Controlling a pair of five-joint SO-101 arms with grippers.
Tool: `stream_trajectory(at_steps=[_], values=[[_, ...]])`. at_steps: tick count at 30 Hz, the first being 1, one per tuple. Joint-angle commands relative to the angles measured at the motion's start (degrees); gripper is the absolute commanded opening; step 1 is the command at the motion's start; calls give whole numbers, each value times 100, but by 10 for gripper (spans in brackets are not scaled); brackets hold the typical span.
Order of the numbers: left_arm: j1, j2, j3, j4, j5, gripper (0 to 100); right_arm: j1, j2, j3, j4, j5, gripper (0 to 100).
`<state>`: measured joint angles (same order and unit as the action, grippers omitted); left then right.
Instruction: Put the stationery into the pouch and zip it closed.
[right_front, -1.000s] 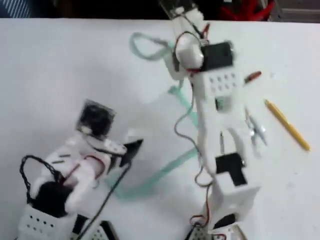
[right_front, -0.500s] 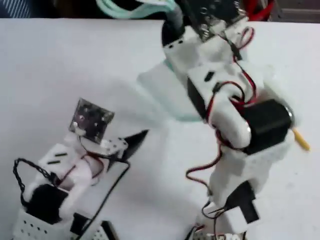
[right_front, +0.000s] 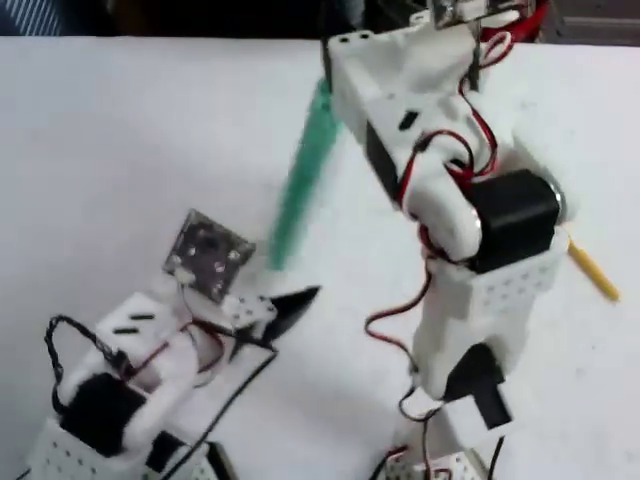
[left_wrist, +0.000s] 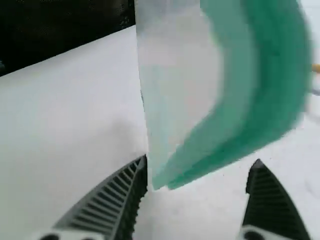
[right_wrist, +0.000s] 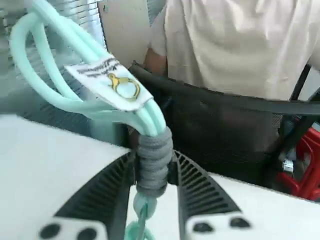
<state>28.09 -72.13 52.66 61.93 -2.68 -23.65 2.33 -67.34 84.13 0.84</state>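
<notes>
Pouch (right_front: 298, 185) lifted off table (right_front: 120, 130); right hand (right_wrist: 153, 160) clamps its strap (right_wrist: 150, 120), left hand (left_wrist: 200, 161) spread.

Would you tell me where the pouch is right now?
In the high view the pouch hangs above the table from the right gripper, shut on its cord, its lower end just ahead of the open left gripper.

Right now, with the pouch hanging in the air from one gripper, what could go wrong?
1. The right gripper holds the pouch only by the grey wrap on its cord; the wrap could slip out, or the pouch could swing.
2. The pouch hangs above the open left gripper; if it swings, a grasp there may miss.
3. The pencil lies close beside the right arm, which might knock it away.
</notes>
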Motion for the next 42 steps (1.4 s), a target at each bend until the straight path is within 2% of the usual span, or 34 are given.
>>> stream_trajectory(at_steps=[1,4,7,12,18,25,30,33,37,42], values=[[84,-936,-185,220,281,355,110,-22,9,-207,-255,17],[75,-1684,-105,413,255,367,66,-22,123,-215,-255,17],[75,-2035,448,62,246,367,-171,-48,132,-40,-255,17],[-145,-2053,958,-563,290,365,-585,-84,70,277,-264,18],[-242,-2088,958,-466,519,365,-382,-57,79,224,-809,18],[-286,-2088,985,-492,545,365,-409,-57,123,110,-826,18],[-295,-2088,993,-519,545,365,-725,-189,53,356,-835,18],[-295,-2070,1073,-686,554,355,-901,-312,114,479,-853,18],[-295,-2088,1371,-1116,527,282,-910,-426,132,673,-1187,18],[-295,-2088,1389,-1143,536,303,-910,-418,132,655,-1222,18]])
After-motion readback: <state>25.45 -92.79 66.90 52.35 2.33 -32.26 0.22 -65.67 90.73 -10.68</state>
